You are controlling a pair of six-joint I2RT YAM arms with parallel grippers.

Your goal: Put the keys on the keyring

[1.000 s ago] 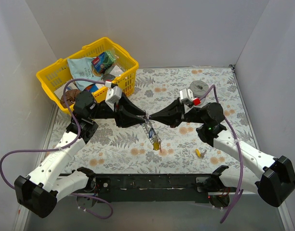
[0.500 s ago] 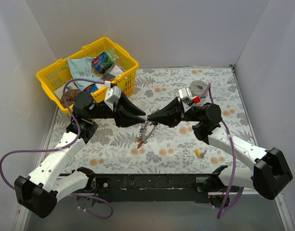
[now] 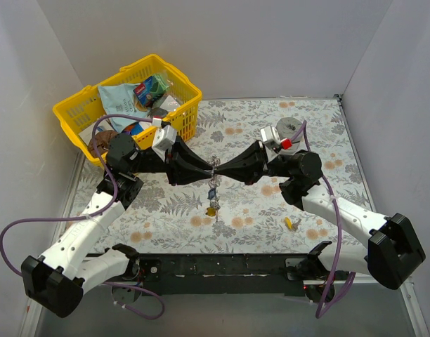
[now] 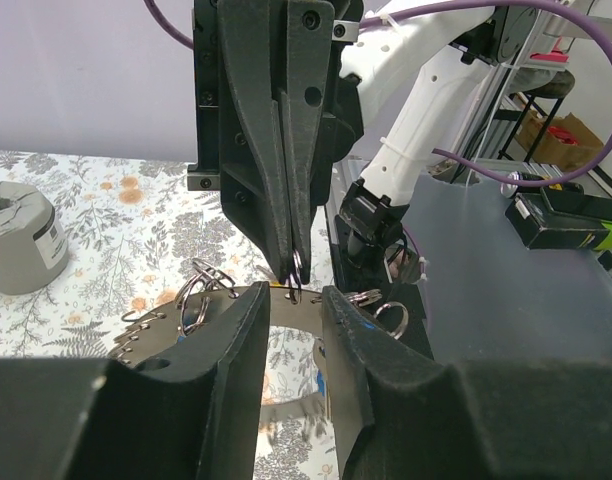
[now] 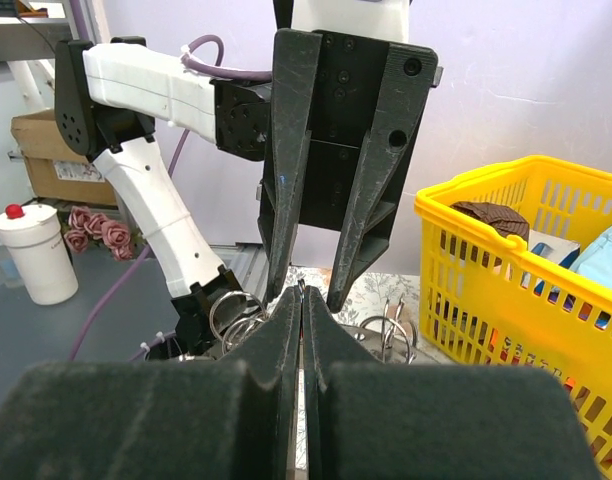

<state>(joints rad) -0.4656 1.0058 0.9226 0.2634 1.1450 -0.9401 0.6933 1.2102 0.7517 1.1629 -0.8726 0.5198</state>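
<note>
right jaws pinch shiny jagged keyring (image 4: 294, 335) | left jaws astride | keys (image 3: 212, 208) dangle

Left gripper (image 3: 209, 170) narrowed round keyring (image 4: 291, 318); keys (image 3: 212, 200) swung down.

We take the keyring (image 3: 214, 166) as our mark, held over the middle of the table (image 3: 320, 140). The left gripper (image 3: 207, 170) is at its left and the right gripper (image 3: 221, 169) at its right, their tips meeting at it. The keys (image 3: 212, 200) hang from it on its near side. A loose key (image 3: 289, 223) lies on the table, right of it and nearer us. The roll (image 3: 291, 128) stands behind it to the right. The basket (image 3: 181, 116) sits behind it to the left, with packets (image 3: 124, 98) inside
</note>
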